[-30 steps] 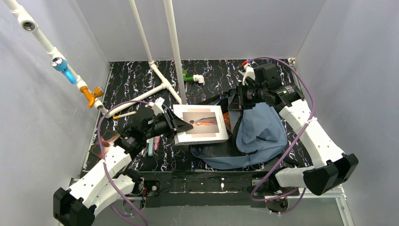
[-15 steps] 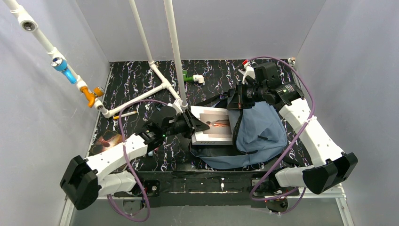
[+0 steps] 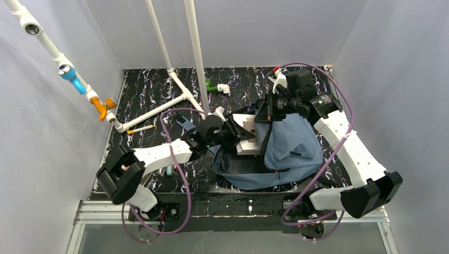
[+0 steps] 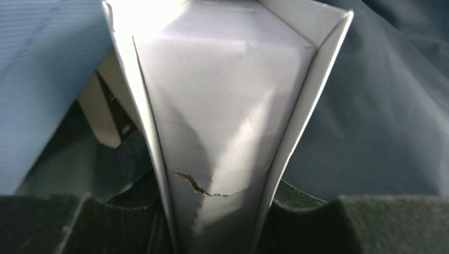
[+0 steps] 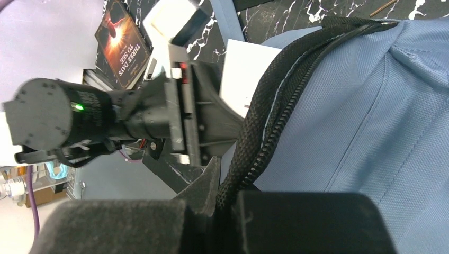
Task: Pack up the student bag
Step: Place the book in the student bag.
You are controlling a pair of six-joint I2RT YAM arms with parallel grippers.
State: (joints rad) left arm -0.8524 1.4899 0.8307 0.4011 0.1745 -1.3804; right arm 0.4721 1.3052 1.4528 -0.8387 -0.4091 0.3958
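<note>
The student bag point(image 3: 294, 145), slate-blue, lies right of centre on the black marbled table. My right gripper point(image 3: 265, 114) is shut on the bag's black zipper edge point(image 5: 275, 121) and holds the opening up. My left gripper point(image 3: 235, 135) is shut on a white book point(image 3: 248, 131) whose far end is inside the bag's mouth. In the left wrist view the book point(image 4: 222, 106) stands between my fingers, its cover torn near them, with bag fabric point(image 4: 381, 116) on both sides. In the right wrist view the left gripper point(image 5: 180, 116) and book point(image 5: 246, 74) sit just beside the bag point(image 5: 360, 106).
A white pipe frame point(image 3: 174, 100) stands at the back left, a pencil point(image 3: 140, 128) near its foot and a green fitting point(image 3: 214, 87) behind. A dark-covered book point(image 5: 123, 45) lies on the table to the left. A beige and black item point(image 4: 103, 119) shows inside the bag.
My left arm has stretched right, carrying the white book from the table's middle into the bag's opening. The right gripper has held the bag's edge in place.
</note>
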